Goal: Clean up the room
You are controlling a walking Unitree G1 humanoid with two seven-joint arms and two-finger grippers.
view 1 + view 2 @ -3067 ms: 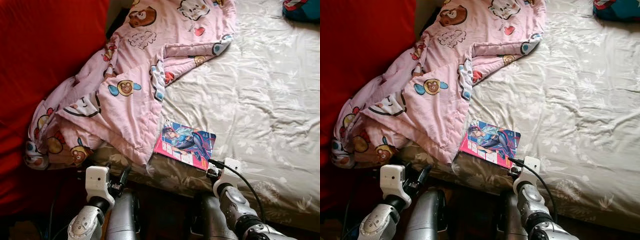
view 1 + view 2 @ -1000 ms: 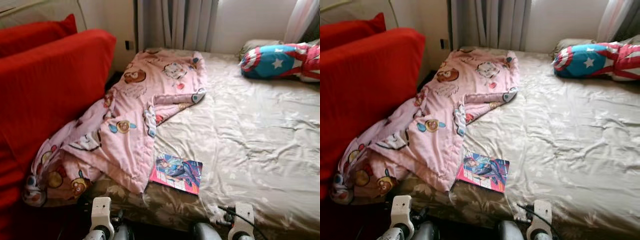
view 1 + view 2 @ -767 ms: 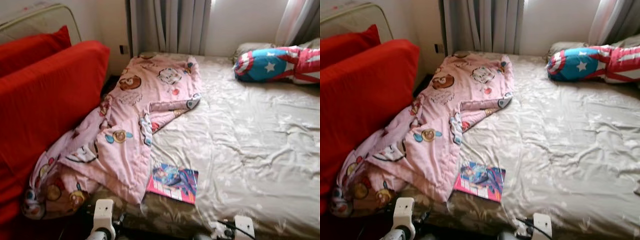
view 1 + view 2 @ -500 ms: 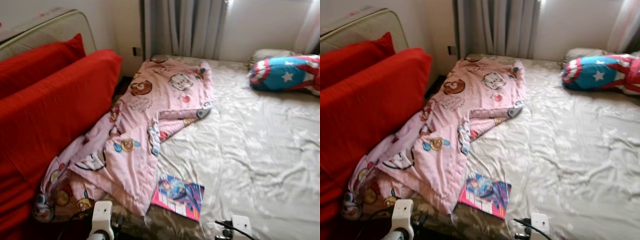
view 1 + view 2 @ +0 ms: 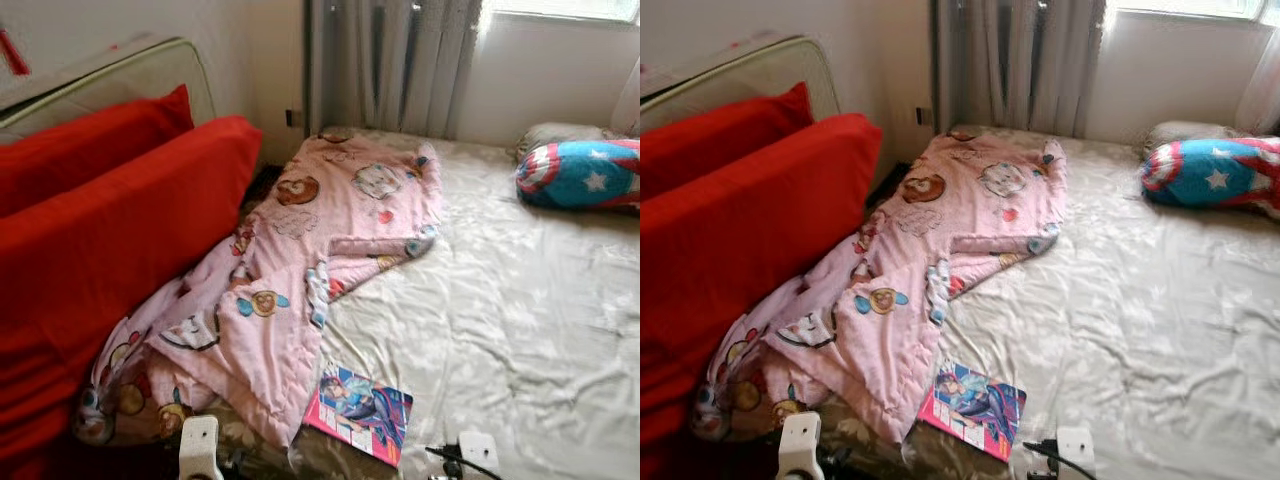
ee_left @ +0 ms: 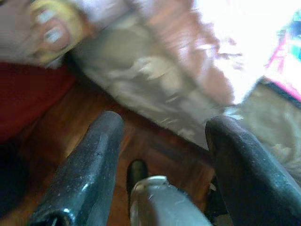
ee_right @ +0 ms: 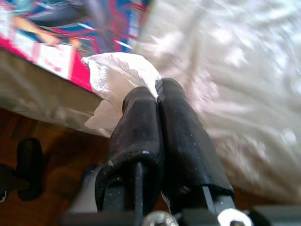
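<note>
Bed [image 5: 520,330]: covered by a wrinkled beige sheet with a pale leaf pattern; it takes up the middle and right of the head views.
Blanket [image 5: 300,260]: pink, printed with cartoon bears; it lies crumpled along the bed's left side and spills over the near left corner toward the floor.
Comic book [image 5: 360,412]: lies flat on the sheet near the bed's front edge, just beside the blanket's lower edge; pink border, blue and purple cover art.
Pillow [image 5: 580,172]: blue, red and white with a star; rests at the far right of the bed, near the wall.
Red cushions [image 5: 110,230]: large, stacked on the left beside the bed, touching the blanket.
Curtain [image 5: 400,65]: grey, hangs behind the head of the bed.
Right gripper [image 7: 157,101]: fingers pressed together, pinching a crumpled white tissue [image 7: 120,77]; it is held just above the bed's front edge, close to the comic book.
Tissue: bunched at the fingertips, sticking out past them, clear of the sheet as far as can be seen.
Left gripper [image 6: 162,127]: fingers spread wide apart, holding nothing; it is low by the bed's near left corner, over the wooden floor [image 6: 155,150].
Wrist mounts: white housings of both arms show at the bottom edge of the head views.
</note>
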